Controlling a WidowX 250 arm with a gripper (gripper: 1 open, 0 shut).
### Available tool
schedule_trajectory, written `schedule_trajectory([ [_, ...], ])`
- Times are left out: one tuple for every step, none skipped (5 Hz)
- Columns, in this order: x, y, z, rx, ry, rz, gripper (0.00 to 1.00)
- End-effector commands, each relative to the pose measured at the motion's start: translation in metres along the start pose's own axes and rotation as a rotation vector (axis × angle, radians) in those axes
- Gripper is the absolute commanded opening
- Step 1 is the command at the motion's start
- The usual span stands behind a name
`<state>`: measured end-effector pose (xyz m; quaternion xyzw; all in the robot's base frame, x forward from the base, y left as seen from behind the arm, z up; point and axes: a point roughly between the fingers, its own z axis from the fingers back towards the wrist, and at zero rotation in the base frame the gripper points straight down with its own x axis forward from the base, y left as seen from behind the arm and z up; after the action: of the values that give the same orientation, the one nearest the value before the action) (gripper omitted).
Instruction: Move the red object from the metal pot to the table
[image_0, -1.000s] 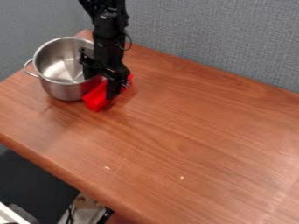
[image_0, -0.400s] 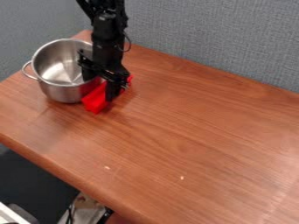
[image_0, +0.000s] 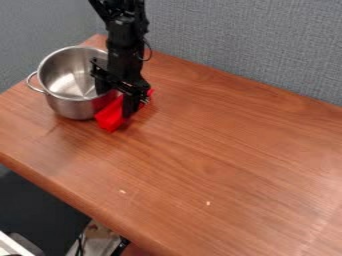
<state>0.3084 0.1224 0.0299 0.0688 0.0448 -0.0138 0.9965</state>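
The bar (image_0: 110, 117) has moved slightly: bright red, partly hidden. I cannot tell my gripper's (image_0: 130, 103) opening or hold.

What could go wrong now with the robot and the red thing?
The gripper is right at the red object, so it might drag it along as it pulls away. The metal pot is very close to both, so the arm could bump and tip it. The pot also sits near the table's edge, so a hard shove might push it off.

no readable text, no legible labels, brands, numbers or signs
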Motion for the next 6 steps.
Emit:
schedule_trajectory([
  [0.0016,0.0036,0.0285,0.037,-0.079,-0.004,0.0],
  [0.0007,0.0025,0.0297,0.038,-0.081,-0.004,0.0],
  [-0.0002,0.0015,0.0306,0.039,-0.084,-0.004,0.0],
  [-0.0011,0.0006,0.0309,0.04,-0.086,-0.005,0.0],
  [-0.002,-0.0003,0.031,0.041,-0.087,-0.005,0.0],
  [-0.0028,-0.0013,0.0314,0.042,-0.089,-0.006,0.0],
])
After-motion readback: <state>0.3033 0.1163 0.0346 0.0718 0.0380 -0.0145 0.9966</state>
